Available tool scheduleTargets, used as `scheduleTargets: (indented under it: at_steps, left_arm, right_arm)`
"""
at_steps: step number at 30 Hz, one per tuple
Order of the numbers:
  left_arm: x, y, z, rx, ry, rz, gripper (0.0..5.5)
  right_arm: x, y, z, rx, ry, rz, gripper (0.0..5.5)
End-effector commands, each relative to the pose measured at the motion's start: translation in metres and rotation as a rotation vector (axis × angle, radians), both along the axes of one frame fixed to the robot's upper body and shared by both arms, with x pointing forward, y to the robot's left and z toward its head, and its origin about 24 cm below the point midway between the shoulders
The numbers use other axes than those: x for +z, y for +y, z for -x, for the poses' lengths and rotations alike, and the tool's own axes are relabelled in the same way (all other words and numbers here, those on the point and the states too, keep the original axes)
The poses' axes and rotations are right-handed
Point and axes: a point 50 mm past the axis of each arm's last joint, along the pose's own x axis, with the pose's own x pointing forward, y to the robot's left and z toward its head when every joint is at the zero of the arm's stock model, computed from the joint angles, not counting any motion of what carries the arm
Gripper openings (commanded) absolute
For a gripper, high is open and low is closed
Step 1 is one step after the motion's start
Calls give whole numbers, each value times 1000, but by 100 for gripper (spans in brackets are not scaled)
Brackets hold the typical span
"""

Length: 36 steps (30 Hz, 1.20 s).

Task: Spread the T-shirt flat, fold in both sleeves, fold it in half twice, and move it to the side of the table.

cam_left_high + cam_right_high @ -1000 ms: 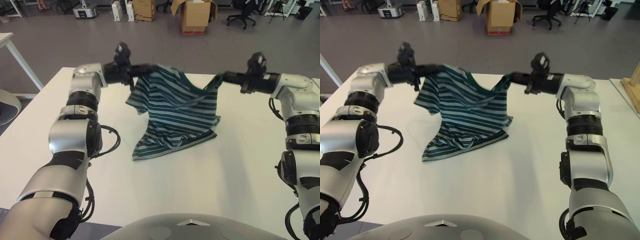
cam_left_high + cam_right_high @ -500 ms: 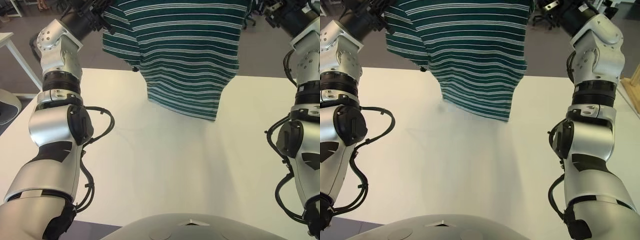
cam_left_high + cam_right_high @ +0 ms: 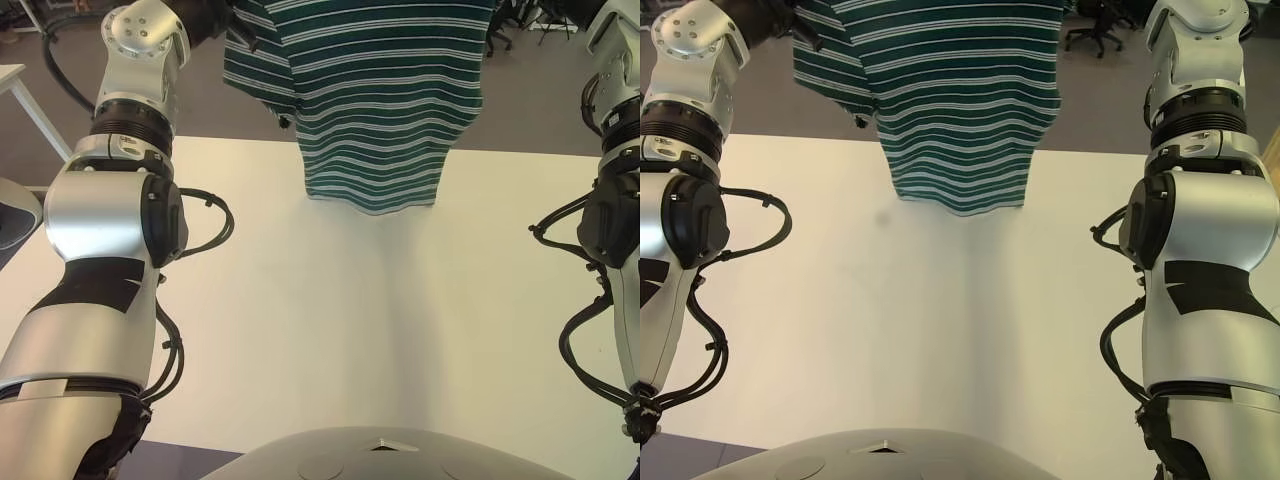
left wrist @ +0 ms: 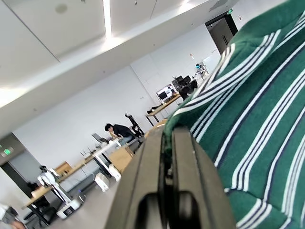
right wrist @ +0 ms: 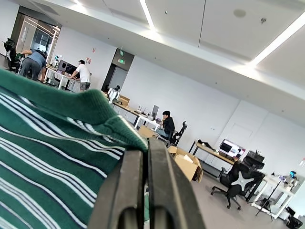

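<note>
Fabric held high: a dark-green T-shirt with thin white and navy stripes (image 3: 370,100) hangs in the air between the robot's two raised arms, stretched wide across the top of the head camera's view. Its body drops straight down in front of the far side of the plain white rectangular table (image 3: 300,330), the lower hem well below the table's far edge as seen from the head; whether the hem touches the tabletop cannot be told. One short sleeve (image 3: 258,80) droops on the robot's left side, just beside the upright silver-and-black left arm (image 3: 120,250). The matching right arm (image 3: 1200,230) rises on the other side, its upper end passing out of the picture.

The left gripper (image 4: 167,136) is clamped on the T-shirt: its two dark fingers (image 4: 143,181) are pressed together with a thick folded edge of the striped cloth pinched between them, and the rest of the fabric spreads away beyond. The right gripper (image 5: 145,155) grips the garment the same way, its dark fingers (image 5: 127,191) closed tight over a rolled green edge.

Beyond the right gripper stand a brown cardboard box (image 5: 183,164) and a black swivel office chair (image 5: 236,183) on the grey floor.
</note>
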Motion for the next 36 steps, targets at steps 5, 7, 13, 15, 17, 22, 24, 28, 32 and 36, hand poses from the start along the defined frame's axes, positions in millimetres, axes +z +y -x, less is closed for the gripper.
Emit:
scheduleTargets:
  at_steps: [5,7,13,15,17,22,24,28,32,36]
  left_arm:
    - [-32,3,22,-498,163,-291,3]
    - [-57,17,32,-644,355,-417,3]
    - [-75,48,76,-762,696,-457,3]
    - [-97,38,94,-856,796,-498,3]
    - [-125,24,114,-970,891,-555,3]
    - [-195,11,183,-1208,1123,-675,3]
    - [-208,14,194,-1213,1136,-711,3]
    - [-237,25,207,-1157,1029,-845,3]
    - [-259,15,238,-1186,942,-804,3]
    - [-272,22,251,-1153,953,-835,88]
  right_arm:
    - [-27,-11,22,381,195,219,0]
    - [-38,-19,41,567,343,264,0]
    - [-59,-26,107,820,747,307,0]
    - [-84,-19,126,897,904,317,0]
    - [-116,-13,145,957,1061,333,0]
    - [-183,0,185,1029,1303,305,0]
    - [-201,8,198,1029,1337,292,0]
    - [-240,10,236,961,1473,330,0]
    - [-260,8,266,880,1605,337,0]
    - [-258,13,271,886,1639,282,53]
